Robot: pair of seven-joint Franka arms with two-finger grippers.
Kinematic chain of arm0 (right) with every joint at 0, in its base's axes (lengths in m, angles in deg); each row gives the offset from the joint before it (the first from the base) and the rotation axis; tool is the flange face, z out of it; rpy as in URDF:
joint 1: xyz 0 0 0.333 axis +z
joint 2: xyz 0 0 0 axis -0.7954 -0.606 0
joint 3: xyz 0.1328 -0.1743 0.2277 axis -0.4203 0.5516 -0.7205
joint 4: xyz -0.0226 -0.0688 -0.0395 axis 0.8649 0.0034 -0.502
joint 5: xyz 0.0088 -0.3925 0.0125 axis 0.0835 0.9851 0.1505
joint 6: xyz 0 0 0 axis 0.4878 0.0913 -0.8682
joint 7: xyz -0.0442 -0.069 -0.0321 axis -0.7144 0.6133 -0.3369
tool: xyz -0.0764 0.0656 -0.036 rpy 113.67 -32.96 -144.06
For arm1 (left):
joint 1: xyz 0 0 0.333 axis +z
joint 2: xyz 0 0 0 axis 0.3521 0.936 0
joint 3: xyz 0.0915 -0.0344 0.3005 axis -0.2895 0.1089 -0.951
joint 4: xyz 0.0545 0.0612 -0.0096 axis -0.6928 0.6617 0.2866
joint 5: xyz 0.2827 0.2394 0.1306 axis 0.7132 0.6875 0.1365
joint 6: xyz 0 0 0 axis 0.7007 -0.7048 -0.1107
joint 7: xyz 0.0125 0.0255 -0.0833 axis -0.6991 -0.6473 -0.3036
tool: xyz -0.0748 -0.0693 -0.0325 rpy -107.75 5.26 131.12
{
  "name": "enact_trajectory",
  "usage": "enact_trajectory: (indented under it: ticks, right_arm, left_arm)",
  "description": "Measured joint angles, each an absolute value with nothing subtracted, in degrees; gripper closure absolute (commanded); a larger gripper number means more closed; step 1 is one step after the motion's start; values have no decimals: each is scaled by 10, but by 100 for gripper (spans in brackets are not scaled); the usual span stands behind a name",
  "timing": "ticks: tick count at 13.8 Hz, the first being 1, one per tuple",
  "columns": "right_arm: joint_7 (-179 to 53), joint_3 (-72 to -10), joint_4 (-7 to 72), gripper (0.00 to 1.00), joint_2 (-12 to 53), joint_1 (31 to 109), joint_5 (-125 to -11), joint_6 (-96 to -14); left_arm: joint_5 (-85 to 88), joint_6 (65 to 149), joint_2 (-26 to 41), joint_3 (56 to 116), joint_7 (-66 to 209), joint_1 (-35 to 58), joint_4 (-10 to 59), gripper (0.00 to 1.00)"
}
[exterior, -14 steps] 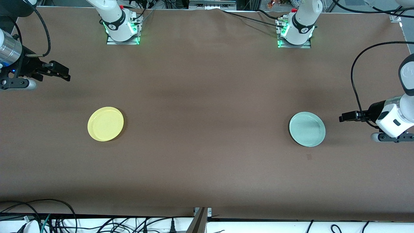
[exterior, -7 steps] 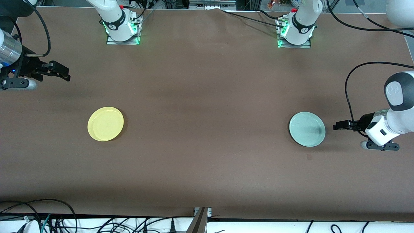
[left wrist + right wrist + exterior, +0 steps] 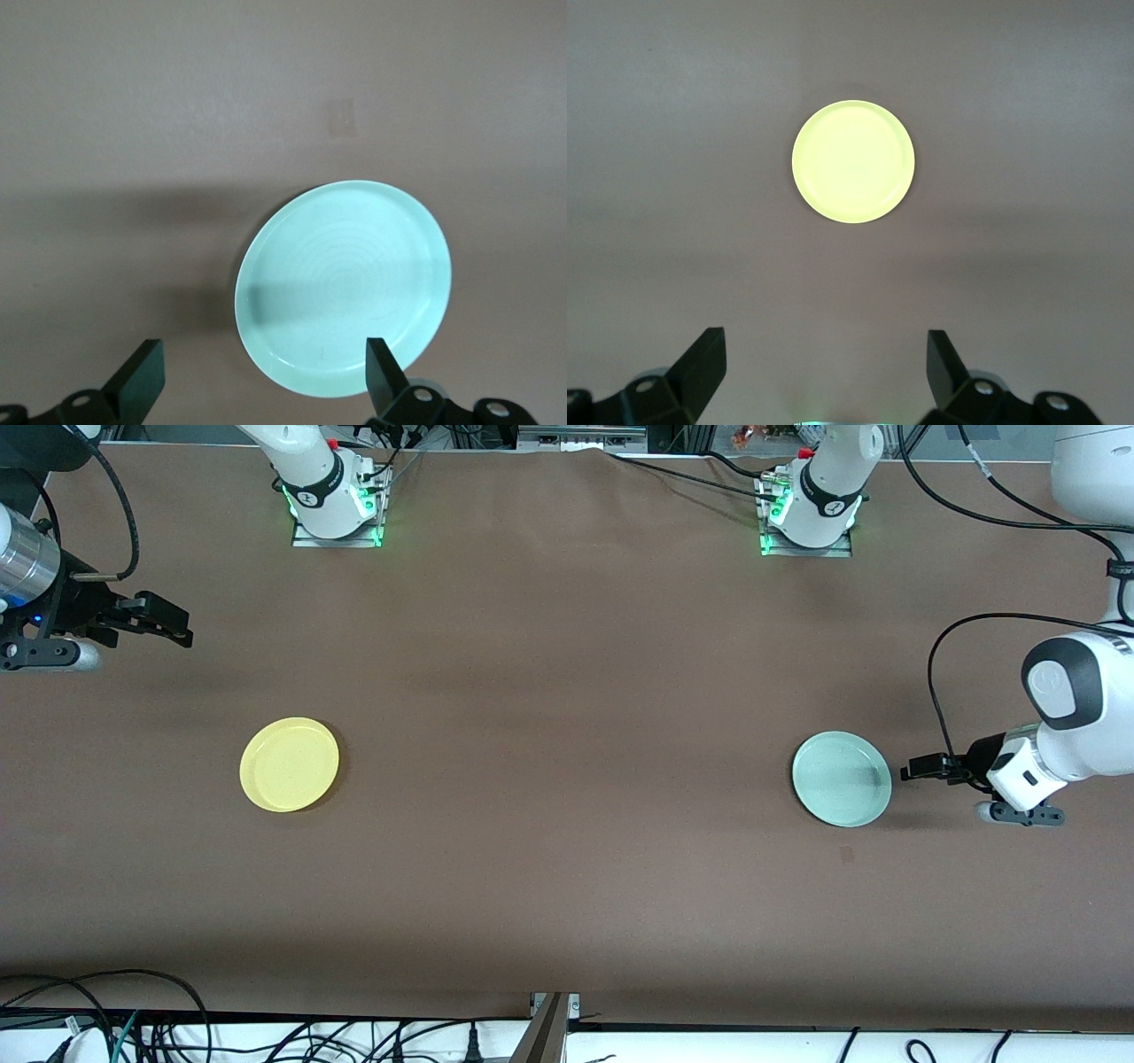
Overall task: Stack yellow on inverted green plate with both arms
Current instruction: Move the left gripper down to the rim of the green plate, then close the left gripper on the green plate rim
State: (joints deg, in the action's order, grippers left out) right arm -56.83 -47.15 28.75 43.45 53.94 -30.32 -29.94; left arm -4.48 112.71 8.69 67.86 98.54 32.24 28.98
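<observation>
The yellow plate [image 3: 289, 764] lies rim up on the brown table toward the right arm's end; it also shows in the right wrist view [image 3: 853, 161]. The pale green plate [image 3: 842, 779] lies hollow side up toward the left arm's end. My left gripper [image 3: 911, 769] is low, just off that plate's rim on the side of the left arm's end of the table, open and empty. In the left wrist view, the green plate [image 3: 344, 288] lies just ahead of the left gripper [image 3: 263, 376]. My right gripper [image 3: 180, 629] waits open over the table's end, well away from the yellow plate.
The two arm bases [image 3: 337, 509] [image 3: 806, 522] stand at the table's edge farthest from the front camera. Cables [image 3: 133, 1027] lie along the edge nearest it. A small dark mark [image 3: 846, 855] shows on the brown cover near the green plate.
The left arm has swung in and come closer to the green plate, its gripper still open. The right arm and both plates have not moved.
</observation>
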Motion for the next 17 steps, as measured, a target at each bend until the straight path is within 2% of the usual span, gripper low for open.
enact_trajectory:
  ticks: [7,16,17]
  right_arm:
    - [-568,-472,288,0,435,539,-303,-299]
    - [-568,-472,288,0,435,539,-303,-299]
    - [-568,-472,288,0,435,539,-303,-299]
  left_arm:
    - [-50,1230,97,681,986,322,362,0]
    - [-89,1270,139,688,1045,320,364,0]
    - [-89,1271,141,688,1053,320,364,11]
